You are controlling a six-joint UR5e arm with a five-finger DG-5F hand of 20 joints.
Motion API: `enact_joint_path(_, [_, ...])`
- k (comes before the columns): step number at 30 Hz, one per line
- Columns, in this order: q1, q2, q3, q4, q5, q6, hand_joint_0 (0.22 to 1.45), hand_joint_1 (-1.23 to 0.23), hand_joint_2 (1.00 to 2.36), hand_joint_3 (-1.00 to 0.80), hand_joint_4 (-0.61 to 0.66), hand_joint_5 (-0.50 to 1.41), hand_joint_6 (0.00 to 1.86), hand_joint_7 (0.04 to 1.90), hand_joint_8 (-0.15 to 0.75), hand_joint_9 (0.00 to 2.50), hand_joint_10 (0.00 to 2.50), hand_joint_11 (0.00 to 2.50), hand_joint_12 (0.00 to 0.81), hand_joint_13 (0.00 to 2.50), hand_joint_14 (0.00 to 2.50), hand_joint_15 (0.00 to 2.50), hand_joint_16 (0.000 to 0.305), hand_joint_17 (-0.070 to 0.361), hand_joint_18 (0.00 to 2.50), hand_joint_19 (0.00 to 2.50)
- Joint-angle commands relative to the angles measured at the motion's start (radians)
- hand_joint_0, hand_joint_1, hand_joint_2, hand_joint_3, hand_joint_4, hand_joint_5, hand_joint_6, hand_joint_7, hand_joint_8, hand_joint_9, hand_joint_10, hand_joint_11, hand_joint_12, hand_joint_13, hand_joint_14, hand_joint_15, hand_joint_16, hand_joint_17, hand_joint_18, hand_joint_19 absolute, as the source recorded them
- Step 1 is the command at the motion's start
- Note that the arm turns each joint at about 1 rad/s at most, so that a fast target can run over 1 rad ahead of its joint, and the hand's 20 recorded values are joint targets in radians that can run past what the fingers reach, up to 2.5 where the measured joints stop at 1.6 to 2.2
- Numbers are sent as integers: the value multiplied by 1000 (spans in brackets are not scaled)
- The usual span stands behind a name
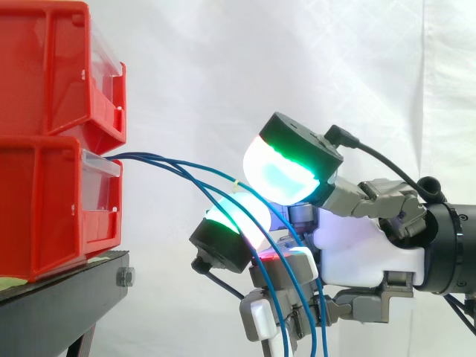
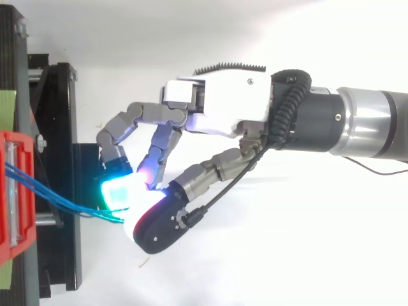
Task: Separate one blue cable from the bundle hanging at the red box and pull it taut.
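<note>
- Where the blue cables (image 1: 175,165) come out of the lower red box (image 1: 44,208), they lie close together, well away from the hand (image 1: 364,253).
- Nearer the hand they spread apart and bend down.
- The hand's fingers are curled, and its glowing fingertips (image 1: 282,175) are bunched close around the cables.
- The cables run on down past the palm.
- The red box sits on a black stand (image 1: 67,297), facing the fingertips.
</note>
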Motion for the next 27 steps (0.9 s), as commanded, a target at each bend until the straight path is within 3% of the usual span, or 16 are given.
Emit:
enact_joint_path(1, [0, 1, 0, -3, 1, -2, 634, -723, 1000, -500, 19, -162, 840, 1254, 335, 1223, 27, 1142, 343, 1080, 21, 576, 41, 91, 1041, 484])
enact_joint_path(7, [3, 1, 0, -1, 2, -3, 659, -769, 1000, -500, 54, -172, 844, 1246, 343, 1187, 27, 1121, 349, 1074, 22, 571, 41, 93, 1046, 470])
enact_joint_path(13, [3, 1, -2, -3, 2, -3, 571, -679, 1000, -500, 103, -169, 839, 1205, 348, 1193, 26, 1102, 351, 1076, 21, 570, 42, 95, 1048, 479])
enact_joint_path(22, [3, 0, 0, -3, 2, -3, 637, -675, 1000, -500, 89, -167, 831, 1246, 347, 1203, 27, 1087, 351, 1093, 21, 579, 41, 93, 1049, 477])
enact_joint_path(27, [3, 0, -2, -3, 2, -3, 549, -660, 1000, -500, 118, -177, 832, 1221, 354, 1168, 26, 1070, 362, 1083, 22, 568, 43, 98, 1055, 483])
